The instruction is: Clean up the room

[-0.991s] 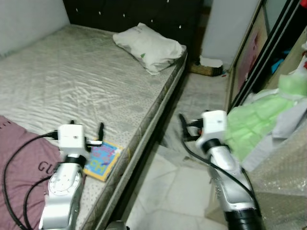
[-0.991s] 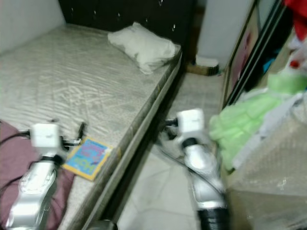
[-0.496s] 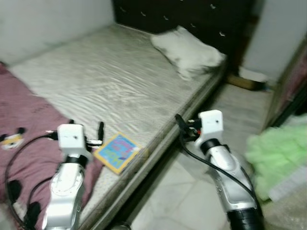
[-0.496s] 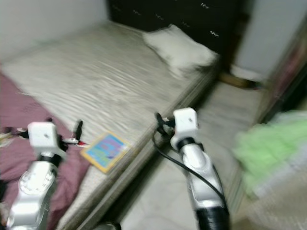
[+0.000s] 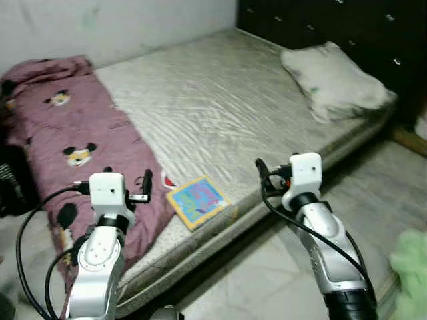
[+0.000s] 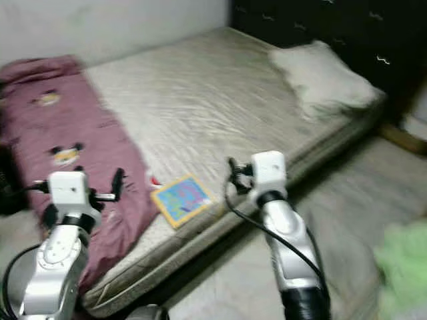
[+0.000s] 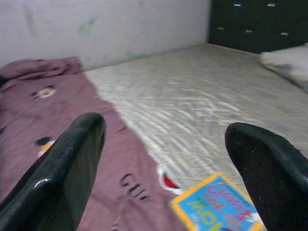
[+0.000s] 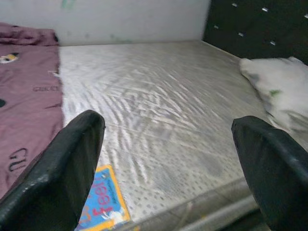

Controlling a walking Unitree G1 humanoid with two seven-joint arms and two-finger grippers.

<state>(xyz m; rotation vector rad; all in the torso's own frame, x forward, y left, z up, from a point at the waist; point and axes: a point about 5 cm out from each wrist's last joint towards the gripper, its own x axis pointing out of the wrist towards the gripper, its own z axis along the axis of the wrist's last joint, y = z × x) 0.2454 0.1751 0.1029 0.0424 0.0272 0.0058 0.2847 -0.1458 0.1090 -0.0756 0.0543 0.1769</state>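
Camera has swung left — blanket (image 5: 80, 143) now beside book (image 5: 197, 201) on bed (image 5: 220, 107); left gripper (image 7: 175, 159) and right gripper (image 8: 168, 163) stay wide, empty.

You get even, soft indoor light with no hard shadows. The right eye view is smeared by motion blur; the left eye view is sharper. The pale quilted mattress (image 5: 220, 113) catches a mild sheen, and the dark tufted headboard (image 5: 333, 27) stays murky. Both wrist views are soft.

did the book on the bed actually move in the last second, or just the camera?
No. The book lies at the mattress edge beside the maroon blanket, as before; the camera turned.
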